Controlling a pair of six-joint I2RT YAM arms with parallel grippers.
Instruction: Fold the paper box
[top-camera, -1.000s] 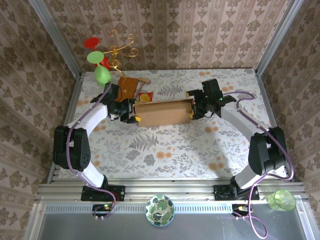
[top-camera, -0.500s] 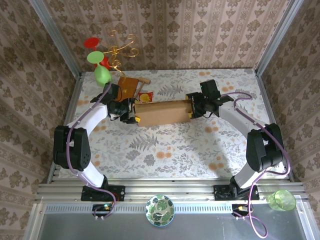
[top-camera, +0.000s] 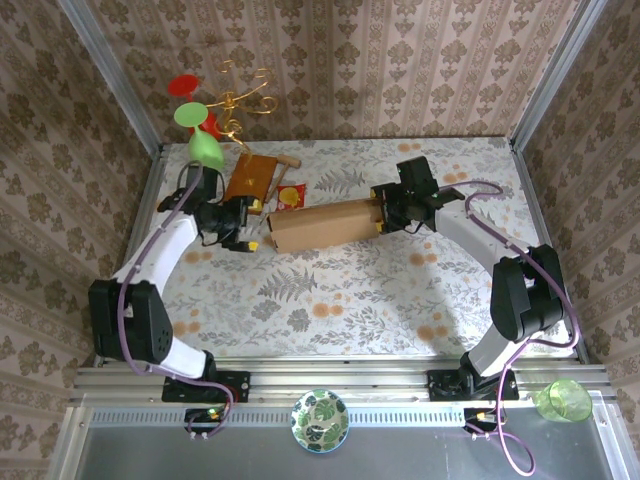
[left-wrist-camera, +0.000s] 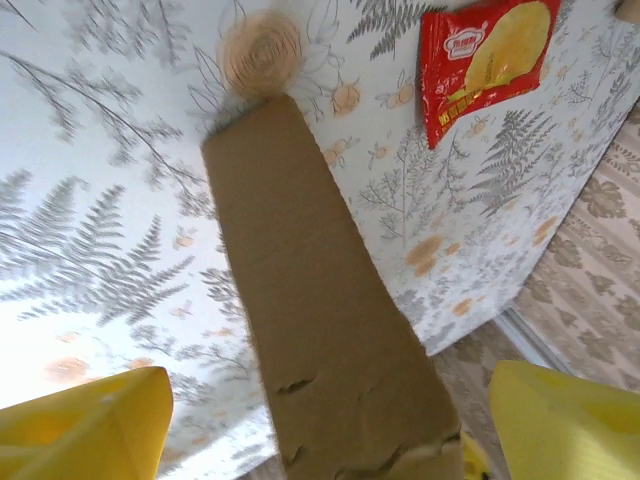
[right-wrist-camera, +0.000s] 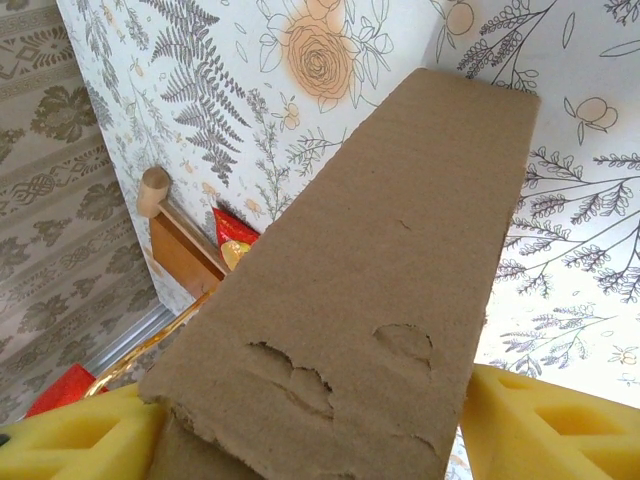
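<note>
The paper box (top-camera: 325, 226) is a long brown cardboard piece standing upright mid-table, slightly slanted. My right gripper (top-camera: 381, 216) is at its right end. In the right wrist view the cardboard (right-wrist-camera: 380, 270) fills the space between the yellow fingers (right-wrist-camera: 555, 430), which touch both its edges, and its surface is torn and dented. My left gripper (top-camera: 243, 228) sits just left of the box's left end. In the left wrist view that gripper (left-wrist-camera: 325, 390) is open, and the box (left-wrist-camera: 320, 330) runs between the wide-apart yellow fingers (left-wrist-camera: 85, 430) with gaps on both sides.
An orange-brown wooden board (top-camera: 250, 177) and a red snack packet (top-camera: 291, 196) lie behind the box's left end. Green and red plastic glasses (top-camera: 205, 150) and a gold stand (top-camera: 240, 100) are at the back left. A patterned bowl (top-camera: 320, 420) and a green cup (top-camera: 562, 400) sit on the front rail.
My left gripper has let go of the box's left end and drawn back to the left. The box has shifted and tilted slightly. The right gripper stays on the right end.
</note>
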